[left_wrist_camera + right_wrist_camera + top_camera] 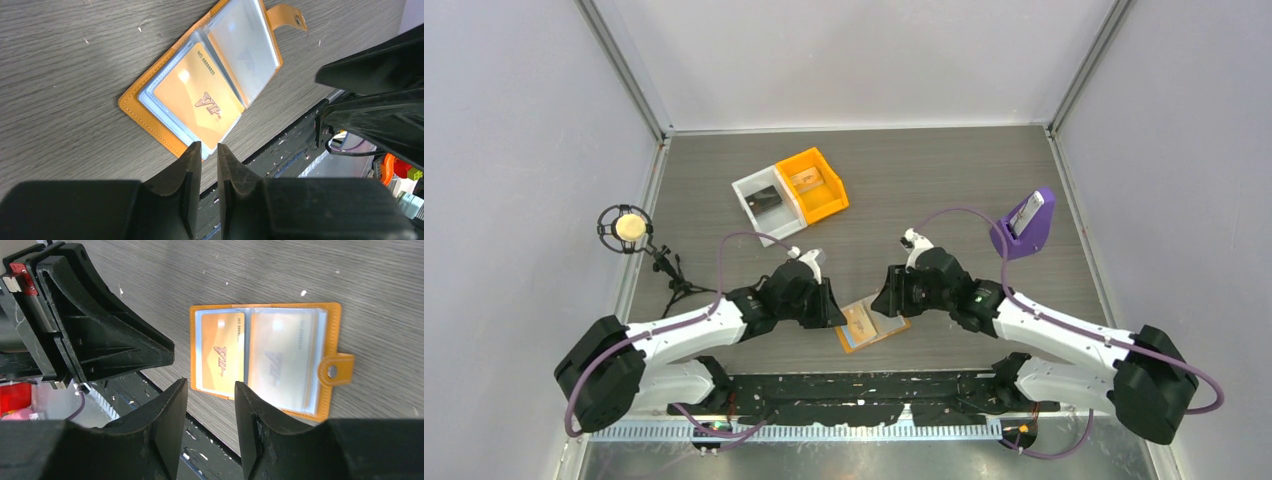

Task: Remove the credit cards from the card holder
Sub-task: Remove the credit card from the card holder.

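The card holder (872, 325) lies open flat near the table's front edge, orange with light blue sleeves (200, 95) (265, 360). A gold VIP card (197, 102) (222, 352) sits in one sleeve. A second card (280, 360) shows faintly through the other, cloudy sleeve. My left gripper (832, 312) (209, 147) hovers at the holder's near corner; only a narrow gap separates its jaws and nothing is held. My right gripper (886, 298) (210, 385) is open above the holder's back edge, with nothing between its fingers.
An orange bin (812, 185) and a white bin (767, 200) stand at the back. A purple wedge stand (1027, 225) is at the right. A microphone on a tripod (629, 228) is at the left. The table's front edge and a black rail (854, 390) run just in front of the holder.
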Robot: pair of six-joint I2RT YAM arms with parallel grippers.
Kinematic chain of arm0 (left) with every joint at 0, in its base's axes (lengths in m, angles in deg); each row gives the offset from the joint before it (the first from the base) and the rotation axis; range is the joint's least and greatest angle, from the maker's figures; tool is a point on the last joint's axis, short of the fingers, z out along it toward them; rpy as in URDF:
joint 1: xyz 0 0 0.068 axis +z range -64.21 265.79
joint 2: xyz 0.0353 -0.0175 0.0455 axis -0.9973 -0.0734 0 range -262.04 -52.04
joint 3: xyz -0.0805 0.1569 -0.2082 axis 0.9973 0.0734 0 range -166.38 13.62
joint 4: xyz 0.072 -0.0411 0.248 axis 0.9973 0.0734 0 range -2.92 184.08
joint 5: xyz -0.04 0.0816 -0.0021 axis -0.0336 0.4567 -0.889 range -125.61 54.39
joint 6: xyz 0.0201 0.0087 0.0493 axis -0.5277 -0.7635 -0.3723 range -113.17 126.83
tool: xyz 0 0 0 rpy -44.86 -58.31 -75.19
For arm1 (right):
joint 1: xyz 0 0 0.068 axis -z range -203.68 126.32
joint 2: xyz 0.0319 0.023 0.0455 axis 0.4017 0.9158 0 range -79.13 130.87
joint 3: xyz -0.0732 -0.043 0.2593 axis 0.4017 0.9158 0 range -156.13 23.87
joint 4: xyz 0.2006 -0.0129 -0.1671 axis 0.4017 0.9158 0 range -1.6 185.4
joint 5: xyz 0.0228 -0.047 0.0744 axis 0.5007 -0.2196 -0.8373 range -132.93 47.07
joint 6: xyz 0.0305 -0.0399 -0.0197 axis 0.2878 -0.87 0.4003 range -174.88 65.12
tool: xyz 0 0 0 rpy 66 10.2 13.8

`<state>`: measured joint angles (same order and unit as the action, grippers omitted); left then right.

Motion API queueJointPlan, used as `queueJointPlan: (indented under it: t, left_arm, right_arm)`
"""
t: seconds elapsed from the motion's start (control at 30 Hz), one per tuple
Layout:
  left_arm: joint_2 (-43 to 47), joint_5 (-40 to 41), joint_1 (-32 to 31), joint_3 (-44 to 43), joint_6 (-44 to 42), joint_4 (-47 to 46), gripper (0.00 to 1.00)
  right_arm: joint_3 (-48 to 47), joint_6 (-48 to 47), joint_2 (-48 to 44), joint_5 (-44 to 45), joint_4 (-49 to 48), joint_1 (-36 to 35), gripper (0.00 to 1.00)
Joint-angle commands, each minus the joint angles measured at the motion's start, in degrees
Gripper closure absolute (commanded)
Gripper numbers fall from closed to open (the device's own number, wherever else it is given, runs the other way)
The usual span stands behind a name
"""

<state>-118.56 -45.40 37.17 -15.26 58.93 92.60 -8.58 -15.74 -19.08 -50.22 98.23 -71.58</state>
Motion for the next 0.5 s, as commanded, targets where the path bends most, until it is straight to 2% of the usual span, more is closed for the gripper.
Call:
queueJointPlan:
  t: [0.0, 0.2, 0.47]
  left_arm:
    - [-0.9, -0.7, 0.4, 1.4, -0.5, -7.0, 0.83]
    - [-4.2, -0.7, 0.5, 3.7, -0.1, -11.0, 0.93]
    - [-8.3, -2.9, 0.5, 5.8, 0.7, -17.1, 0.96]
  right_arm:
    - [0.9, 0.4, 5.4, -6.0, -8.9, 0.0, 0.54]
    - [2.8, 2.8, 13.7, -11.0, -19.9, 0.7, 0.58]
    - [4.4, 2.4, 18.6, -10.0, -21.6, 0.9, 0.59]
